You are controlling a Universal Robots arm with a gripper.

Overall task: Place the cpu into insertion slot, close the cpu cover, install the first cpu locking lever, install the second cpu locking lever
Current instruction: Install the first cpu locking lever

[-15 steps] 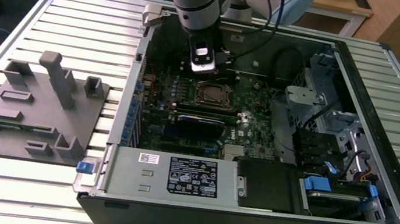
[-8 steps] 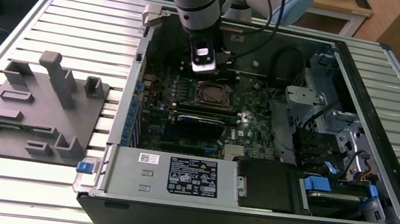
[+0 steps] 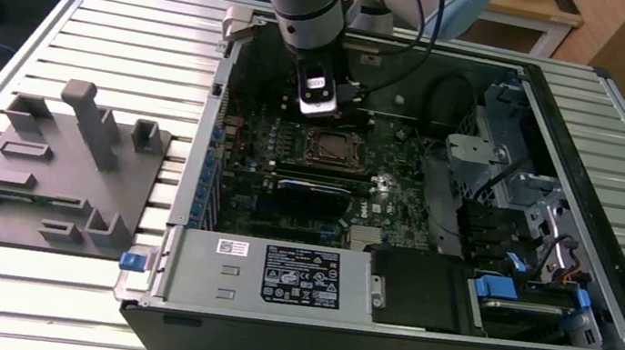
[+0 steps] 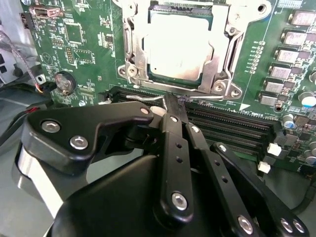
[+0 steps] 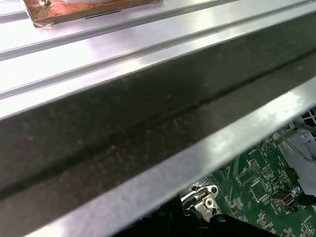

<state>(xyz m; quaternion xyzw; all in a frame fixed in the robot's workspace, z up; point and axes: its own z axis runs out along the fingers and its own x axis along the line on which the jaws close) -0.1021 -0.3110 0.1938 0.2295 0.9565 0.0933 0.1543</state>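
Observation:
In the second wrist view the cpu (image 4: 177,49) lies flat in the insertion slot (image 3: 333,146), its pale metal face showing through the window of the cpu cover (image 4: 134,59), which lies down over it. A thin silver locking lever (image 4: 207,98) runs along the socket edge that faces the memory slots. My gripper (image 4: 170,101) is shut, its black fingertips meeting right at that lever's wire; I cannot tell whether it pinches the wire or just touches it. In the exterior view the gripper (image 3: 319,107) hangs inside the open computer case just behind the socket.
Long black memory slots (image 4: 232,126) lie beside the socket. A power supply box (image 3: 298,274) with a white label sits at the case front, drive cages (image 3: 510,166) at the exterior view's right. A grey fixture tray (image 3: 56,167) rests on the slatted table. The dark case wall (image 5: 148,123) is close.

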